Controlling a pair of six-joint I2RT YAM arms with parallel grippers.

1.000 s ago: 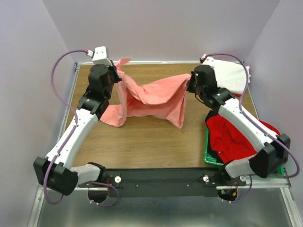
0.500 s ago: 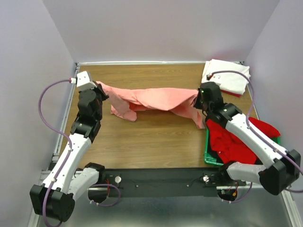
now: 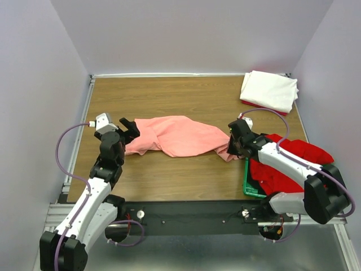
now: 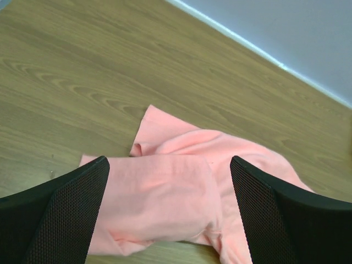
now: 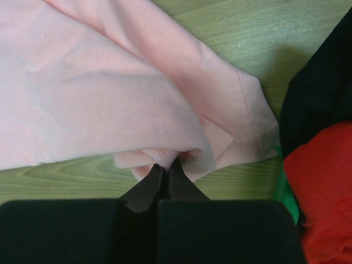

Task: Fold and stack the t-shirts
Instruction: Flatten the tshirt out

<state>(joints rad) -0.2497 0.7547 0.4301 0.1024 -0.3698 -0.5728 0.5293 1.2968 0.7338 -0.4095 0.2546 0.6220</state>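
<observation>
The green plastic crate [image 3: 246,187] sits at the near right edge of the wooden bench [image 3: 169,175]. A bright red cloth t-shirt [image 3: 282,164] is heaped in it, spilling over the rim. The crate's far side is covered by that cloth and by my right arm.

The salmon-pink cloth t-shirt [image 3: 180,135] lies crumpled in a long band across the middle of the bench, reaching from one of my end effectors to the other. My right end effector [image 5: 165,176] is pinched tight on a fold at its right end, just beside the crate. My left end effector [image 3: 128,127] stands wide apart over the left end and grips nothing; the cloth lies flat on the wood between its fingers [image 4: 71,203].

In my right wrist view a dark shape [image 5: 319,99] sits above the red cloth, and I cannot tell what it is.

A folded white cloth t-shirt [image 3: 269,90] rests in the far right corner, with a thin red edge [image 3: 254,105] showing under it. Whether that edge is another shirt I cannot tell.

Bare wood runs along the far edge and in front of the pink shirt.
</observation>
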